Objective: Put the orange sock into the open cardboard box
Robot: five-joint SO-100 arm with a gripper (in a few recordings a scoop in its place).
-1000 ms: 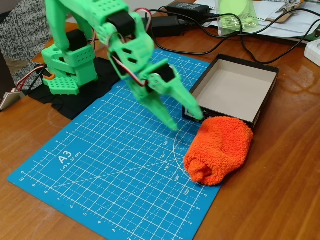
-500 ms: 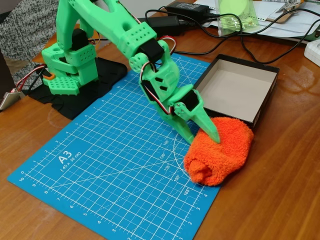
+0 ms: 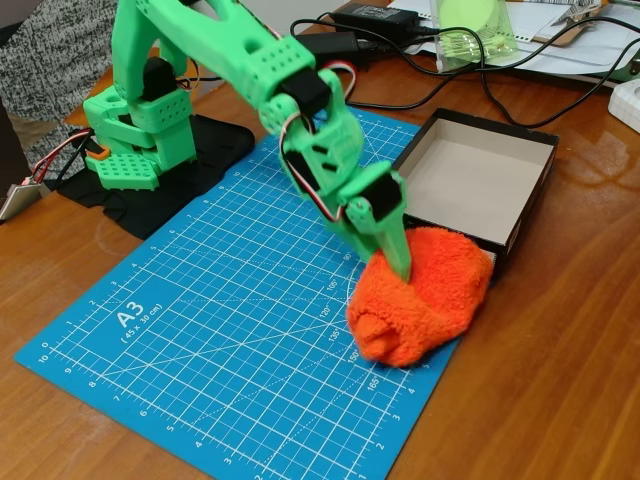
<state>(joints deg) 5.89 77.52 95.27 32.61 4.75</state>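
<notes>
Green fingers (image 3: 392,262) pressed down into the orange sock (image 3: 420,297), pinching its fuzzy top near the box-side end.

The arm (image 3: 250,70) reaches from its base at upper left of the fixed view, bent down steeply at the wrist. Around the fingertips, the sock lies bunched at the right edge of the blue cutting mat (image 3: 220,310), its far end touching the near wall of the open cardboard box (image 3: 470,180) just beyond. Bare wooden surface (image 3: 560,360) lies right of the fingers; cables (image 3: 450,85) lie behind the box.
</notes>
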